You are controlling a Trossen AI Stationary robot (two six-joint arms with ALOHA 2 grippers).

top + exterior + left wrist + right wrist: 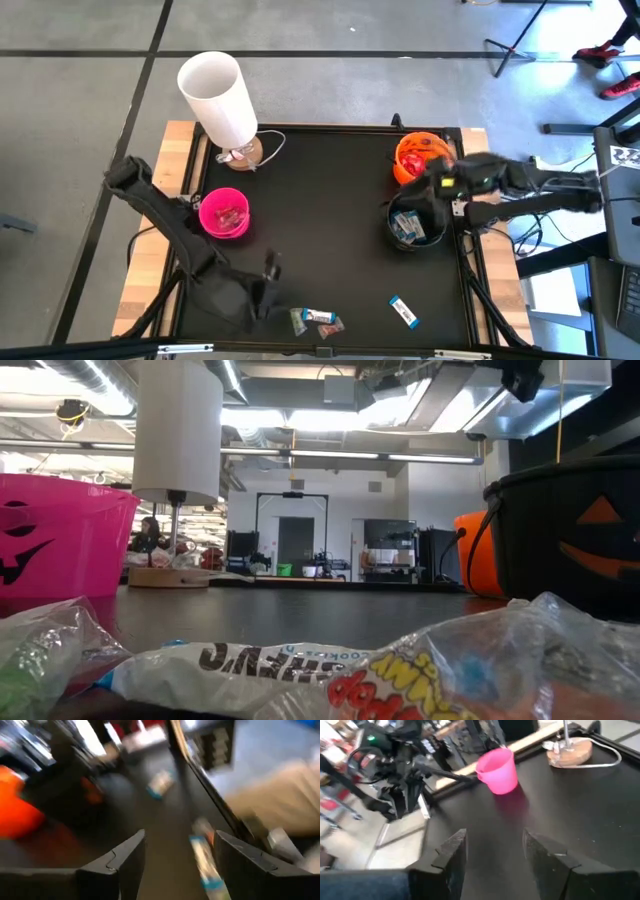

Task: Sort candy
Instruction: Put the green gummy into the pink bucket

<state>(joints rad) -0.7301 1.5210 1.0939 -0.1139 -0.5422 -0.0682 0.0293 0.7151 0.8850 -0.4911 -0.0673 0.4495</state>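
A few wrapped candies lie in a cluster near the table's near edge. A blue-and-white one lies apart to their right. My left gripper hovers open just left of the cluster. In the left wrist view a blue-and-white candy lies beyond my open left gripper, untouched. My right gripper is open and empty over the black bowl, which holds blue-and-white candy. The pink bowl and the orange bowl hold reddish candy. The low view shows candy wrappers close up.
A lamp with a white shade and a wooden base stands at the far left of the black mat, with its cord looping beside it. The right wrist view shows the pink bowl and the lamp base. Bare mat lies between the bowls.
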